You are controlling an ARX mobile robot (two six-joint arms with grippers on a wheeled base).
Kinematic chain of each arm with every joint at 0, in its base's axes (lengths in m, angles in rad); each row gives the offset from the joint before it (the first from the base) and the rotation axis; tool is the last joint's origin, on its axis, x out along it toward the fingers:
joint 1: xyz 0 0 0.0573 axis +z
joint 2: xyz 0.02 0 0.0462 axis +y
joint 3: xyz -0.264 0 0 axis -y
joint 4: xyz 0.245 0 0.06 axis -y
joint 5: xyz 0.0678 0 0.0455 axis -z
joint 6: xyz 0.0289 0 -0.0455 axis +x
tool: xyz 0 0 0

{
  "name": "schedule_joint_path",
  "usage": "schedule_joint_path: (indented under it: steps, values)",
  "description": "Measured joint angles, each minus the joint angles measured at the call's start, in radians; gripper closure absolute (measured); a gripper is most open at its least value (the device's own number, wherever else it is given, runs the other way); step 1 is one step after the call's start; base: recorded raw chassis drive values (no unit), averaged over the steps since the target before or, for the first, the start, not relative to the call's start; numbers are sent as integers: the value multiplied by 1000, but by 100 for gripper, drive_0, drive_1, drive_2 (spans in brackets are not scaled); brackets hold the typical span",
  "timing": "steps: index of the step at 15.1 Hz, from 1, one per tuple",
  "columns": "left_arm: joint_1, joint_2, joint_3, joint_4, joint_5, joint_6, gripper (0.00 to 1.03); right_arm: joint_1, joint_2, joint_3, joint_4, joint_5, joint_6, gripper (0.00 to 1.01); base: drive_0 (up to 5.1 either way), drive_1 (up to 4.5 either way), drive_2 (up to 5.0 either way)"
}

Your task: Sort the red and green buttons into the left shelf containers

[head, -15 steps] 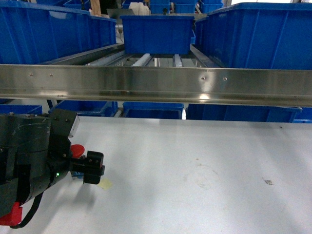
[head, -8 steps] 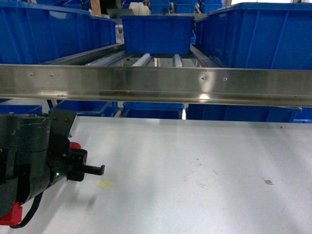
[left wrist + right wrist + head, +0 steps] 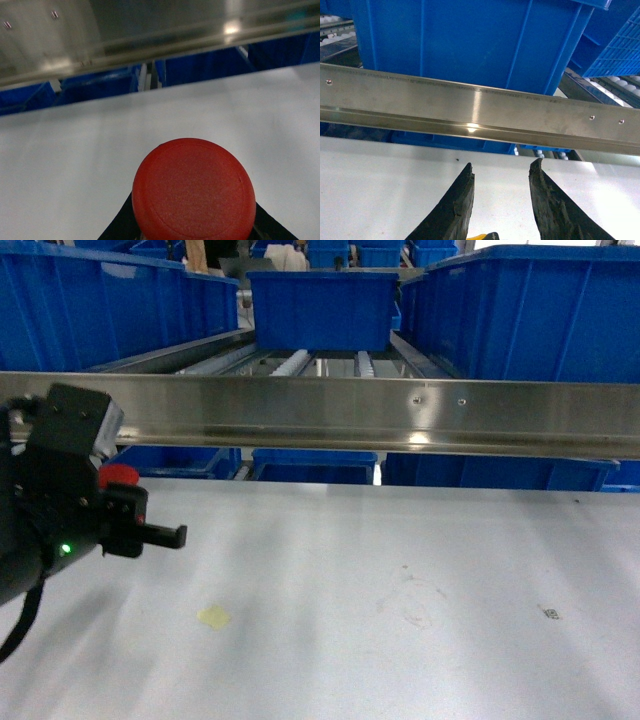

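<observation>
Carrying the red button is the step in hand: the left gripper holds it clamped between its jaws, clear of the white table, with the red cap facing back toward the wrist and filling the lower part of the left wrist view. Ahead of this gripper and a little above it runs the steel rail of the shelf front; beyond and above the rail, on the gripper's left side, stands the left blue bin. The button is not yet over any bin.

The next move, as I judge it, calls for raising the gripper over the rail, reaching forward and leftward until the button hangs above the bin's open top, then releasing. Clearing the rail without a knock is the delicate part.

The right gripper is empty, its jaws parted moderately, facing the same rail from well above the table. No green button shows in any view.
</observation>
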Motion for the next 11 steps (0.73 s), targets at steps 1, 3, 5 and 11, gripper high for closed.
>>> schedule_joint_path:
  steps: [1,3,5,11]
  values:
    - [8,-39,-21,9,15,10,78,0,0,0,0,0,0,71,0,0,0]
    - [40,-183,-108,10,65,43,78,0,0,0,0,0,0,71,0,0,0]
    - [72,-441,-173,-10,114,67,78,0,0,0,0,0,0,71,0,0,0]
    - [81,-494,-183,-9,108,94,78,0,0,0,0,0,0,71,0,0,0]
